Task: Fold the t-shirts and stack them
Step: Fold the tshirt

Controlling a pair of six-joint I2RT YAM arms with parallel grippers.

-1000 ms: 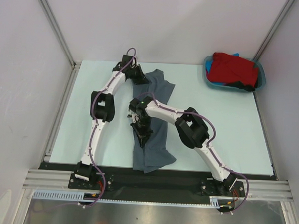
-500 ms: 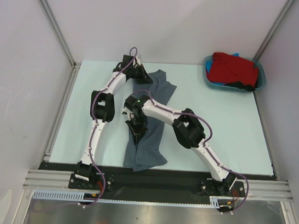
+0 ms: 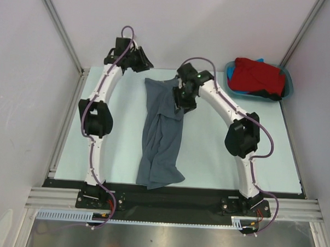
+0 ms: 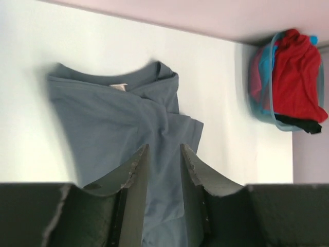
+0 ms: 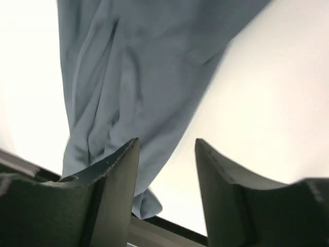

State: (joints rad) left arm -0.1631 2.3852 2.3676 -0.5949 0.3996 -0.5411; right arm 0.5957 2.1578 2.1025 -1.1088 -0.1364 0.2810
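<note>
The slate-grey t-shirt [image 3: 162,134] lies as a long crumpled strip down the middle of the table, collar end at the back. In the left wrist view the grey t-shirt [image 4: 113,108] shows its collar and label. My left gripper [image 3: 141,61] hangs raised near the back left, open a little, with nothing between its fingers [image 4: 138,159]. My right gripper [image 3: 181,102] is over the shirt's upper right edge, open and empty [image 5: 167,141], with the grey cloth [image 5: 133,67] below it. The red t-shirt [image 3: 258,76] is heaped in the tub with bits of blue and black cloth.
The teal plastic tub [image 3: 288,85] stands at the back right corner, also seen in the left wrist view as the tub [image 4: 257,98]. Grey walls and metal posts close in the back and sides. The black rail [image 3: 167,203] runs along the near edge.
Both grippers have opened and let go of the grey shirt. The left arm has swung back and left, and the right arm has moved to the shirt's far right. The shirt's collar end now lies wider.
</note>
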